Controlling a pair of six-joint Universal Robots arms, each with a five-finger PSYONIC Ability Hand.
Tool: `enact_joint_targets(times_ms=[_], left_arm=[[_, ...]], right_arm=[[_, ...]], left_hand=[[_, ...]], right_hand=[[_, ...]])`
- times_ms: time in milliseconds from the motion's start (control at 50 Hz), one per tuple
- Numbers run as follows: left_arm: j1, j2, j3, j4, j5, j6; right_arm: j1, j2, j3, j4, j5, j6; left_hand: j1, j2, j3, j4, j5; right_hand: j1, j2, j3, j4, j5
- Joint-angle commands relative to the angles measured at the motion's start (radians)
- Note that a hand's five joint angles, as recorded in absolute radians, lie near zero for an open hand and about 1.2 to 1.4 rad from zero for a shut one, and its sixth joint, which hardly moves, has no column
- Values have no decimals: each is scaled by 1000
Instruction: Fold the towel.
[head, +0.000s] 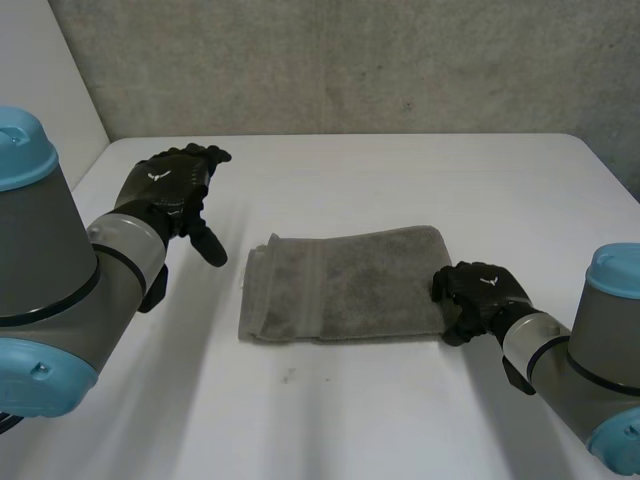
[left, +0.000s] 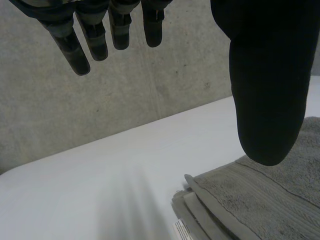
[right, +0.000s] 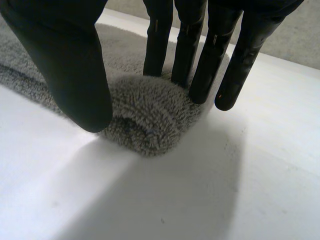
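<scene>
Head view: a grey towel (head: 345, 285), already folded into a flat rectangle, lies near the middle of the white tabletop (head: 400, 180). Its long axis runs from the robot's left to its right, and the right end sits slightly farther from the camera. The left hand (head: 175, 185) hovers above the bare tabletop, apart from the towel's left end, fingers loosely spread and grasping nothing. The right hand (head: 480, 295) rests on the towel's right end at its near corner.

Its own wrist view shows straight fingers (right: 200, 70) set on top of the pile and the thumb (right: 75, 75) on the opposite side, with the corner bunched into a rounded hump pinched between them. The left wrist view shows the stacked layers of the towel's left end, where a small white care tag (left: 181, 231) pokes out; its print is too small to read. A concrete wall (head: 350, 60) backs the tabletop.
</scene>
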Motion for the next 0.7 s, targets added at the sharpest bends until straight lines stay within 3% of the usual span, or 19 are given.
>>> enact_joint_targets(times_ms=[20,140,240,280,460,520,560,700], left_arm=[[-3,-3,-10,14,0,2],[-3,-4,-11,17,0,2],[-4,-7,-11,26,0,2],[-4,-9,-11,31,0,2],[0,-3,-22,46,0,3],[0,0,-19,46,0,3],[0,0,-17,46,0,3],[0,5,-17,46,0,3]], right_arm=[[3,40,-4,-49,12,-27],[-5,51,-10,-81,27,-69],[-34,38,-5,-79,36,-72],[-43,28,-5,-92,35,-77],[-23,34,-67,-108,41,-207],[32,24,-107,-113,47,-317],[179,24,-181,-118,75,-392],[397,84,-277,-159,90,-437]], left_hand=[[-3,10,7,8,-33],[-3,10,7,8,-33],[-3,10,7,8,-33],[-3,10,7,8,-33],[-3,10,7,8,-33],[-3,10,7,8,-33],[-3,10,7,8,-33],[-3,10,7,8,-33]], right_hand=[[234,136,152,157,153],[134,36,52,57,53],[422,324,339,345,341],[821,723,739,745,740],[823,725,741,746,742],[823,725,741,746,742],[823,725,741,746,742],[823,725,741,746,742]])
